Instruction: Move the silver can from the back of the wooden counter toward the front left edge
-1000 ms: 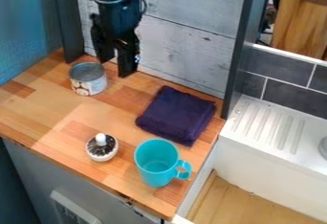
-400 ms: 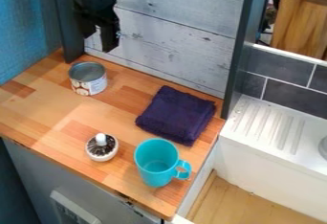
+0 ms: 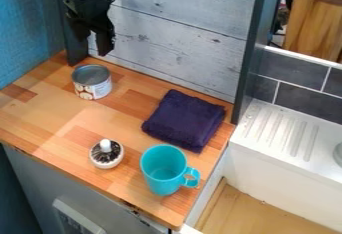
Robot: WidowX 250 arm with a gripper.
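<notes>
At the upper left, the black gripper [image 3: 93, 41] hangs above the back of the counter, open, with nothing between its fingers. Just below it stands a tin can [image 3: 92, 82] with a grey top and a white patterned label, apart from the gripper. A folded dark purple cloth [image 3: 184, 120] lies to the right on the counter. In front of the cloth, a turquoise mug [image 3: 163, 170] stands upright with its handle to the right. To the mug's left is a small white round pot [image 3: 107, 154] with a dark ridged inside and a white knob in its middle.
The wooden counter [image 3: 57, 120] ends at a front edge above a grey cabinet. Whitewashed boards [image 3: 190, 38] rise behind it, between dark upright posts. A white ridged drainboard [image 3: 284, 133] is at the right, beyond the counter's side edge.
The gripper has moved to the left, from beside the can to above it. The can, cloth, mug and pot have stayed in place.
</notes>
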